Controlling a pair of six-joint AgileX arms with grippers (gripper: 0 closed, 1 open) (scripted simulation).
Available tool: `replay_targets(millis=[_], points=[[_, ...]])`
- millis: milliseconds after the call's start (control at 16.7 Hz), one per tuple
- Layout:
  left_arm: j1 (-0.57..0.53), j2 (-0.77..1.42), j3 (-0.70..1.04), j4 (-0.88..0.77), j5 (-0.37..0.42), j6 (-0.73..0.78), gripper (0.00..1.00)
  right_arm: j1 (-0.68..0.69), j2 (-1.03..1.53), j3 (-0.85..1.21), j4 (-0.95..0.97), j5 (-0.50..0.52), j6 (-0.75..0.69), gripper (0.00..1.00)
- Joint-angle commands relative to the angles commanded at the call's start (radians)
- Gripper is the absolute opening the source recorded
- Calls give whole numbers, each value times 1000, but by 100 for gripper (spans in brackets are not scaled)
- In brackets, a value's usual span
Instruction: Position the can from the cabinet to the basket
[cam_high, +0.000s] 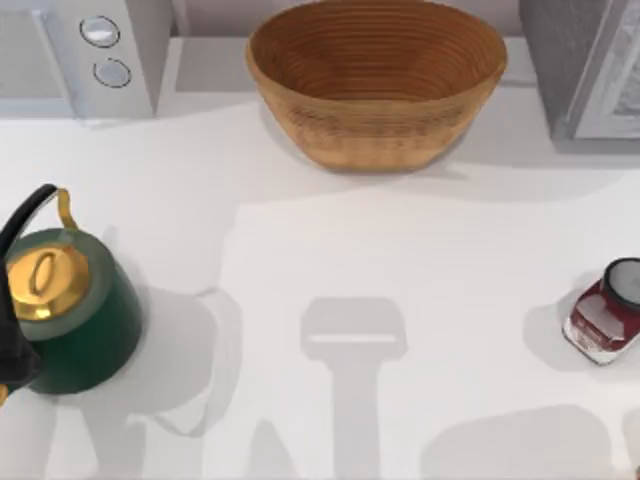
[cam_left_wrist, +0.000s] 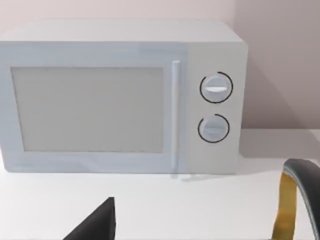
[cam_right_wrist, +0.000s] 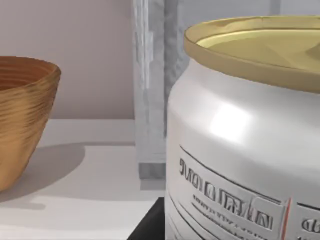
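Table stock w/ can close against right wrist cam.

Tan-brown oval woven wicker basket (cam_high: 376, 80) at table rear centre; grey speckled boxy cabinet (cam_high: 580, 65) w/ white framed door rear right; white microwave w/ two round knobs (cam_high: 85, 55) rear left. Green kettle w/ gold lid (cam_high: 65, 310) front left; dark red jar w/ white label (cam_high: 603, 320) standing at right edge. Small silver metal can (cam_right_wrist: 245, 150), gold-rimmed top, upright, well in front of the cabinet, basket off to the side. Finger state, both arms: can't tell.
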Motion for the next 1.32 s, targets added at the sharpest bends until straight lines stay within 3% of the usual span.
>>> replay_targets(millis=[420, 1320], points=[[0, 0, 0, 0, 0, 0, 100, 98, 289, 230, 91, 105, 1, 0], [0, 0, 0, 0, 0, 0, 100, 515, 1738, 1237, 514, 535, 16, 0]])
